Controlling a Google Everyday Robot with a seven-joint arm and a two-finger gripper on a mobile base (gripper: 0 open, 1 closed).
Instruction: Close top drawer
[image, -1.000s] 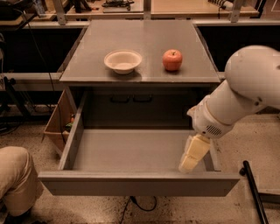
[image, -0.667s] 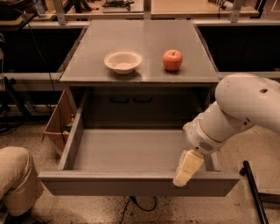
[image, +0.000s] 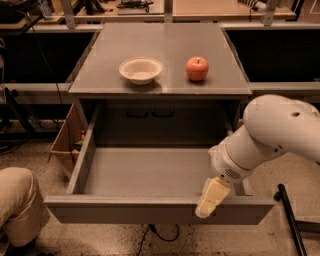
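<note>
The top drawer (image: 150, 207) is pulled far out of the grey cabinet; its long grey tray is open and nothing shows inside it. My gripper (image: 210, 200) hangs from the white arm (image: 270, 137) at the right and reaches down over the drawer's front edge, right of its middle. Its pale fingers lie against the front panel's top rim.
On the cabinet top (image: 160, 47) stand a white bowl (image: 141, 70) and a red apple (image: 197, 68). A cardboard box (image: 65, 140) sits left of the cabinet. A person's knee (image: 17, 200) is at lower left. A black pole (image: 295, 220) lies at lower right.
My arm has moved down and left, bringing the gripper from inside the drawer's right side to the front panel's rim. The drawer has not visibly moved.
</note>
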